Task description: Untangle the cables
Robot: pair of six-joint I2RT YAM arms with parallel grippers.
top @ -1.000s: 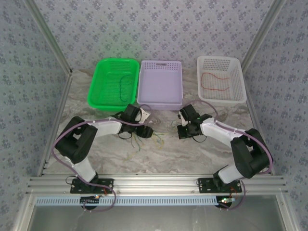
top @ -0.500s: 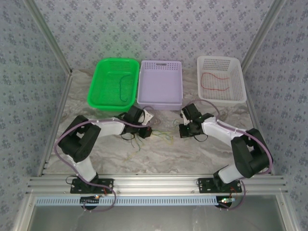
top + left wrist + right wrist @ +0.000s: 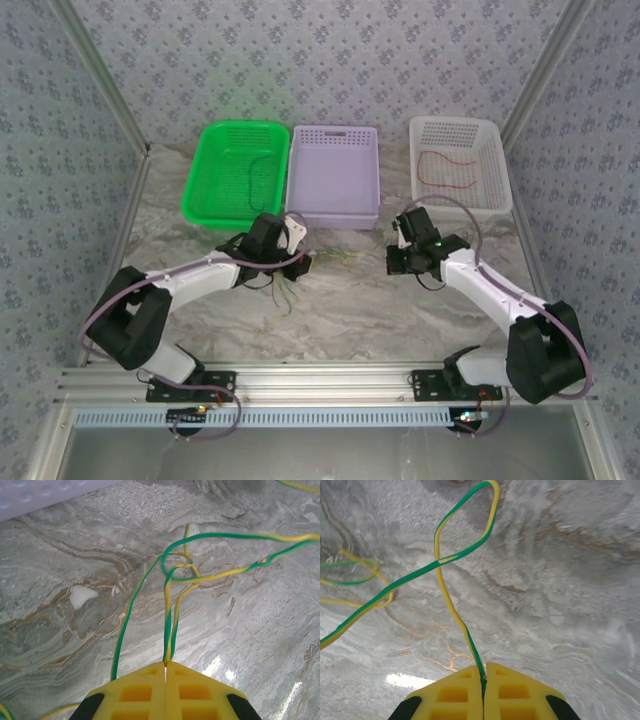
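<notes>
Over marbled grey table (image 3: 75, 555): left gripper (image 3: 165, 664) and right gripper (image 3: 483, 672), each pinching thin yellow-and-green wire cables (image 3: 168, 625); knot near left.

Thin yellow-green cables (image 3: 346, 261) between left claw (image 3: 307, 263) and right claw (image 3: 392, 262)

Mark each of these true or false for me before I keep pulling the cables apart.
1. The left tool is shut on a green-and-yellow cable. True.
2. The right tool is open and holds nothing. False: it is shut on a green-and-yellow cable too.
3. The red cable lies in the white basket. True.
4. The dark cable lies in the purple basket. False: it lies in the green basket.
5. A knot sits in the green-and-yellow strands just ahead of the left tool. True.
</notes>
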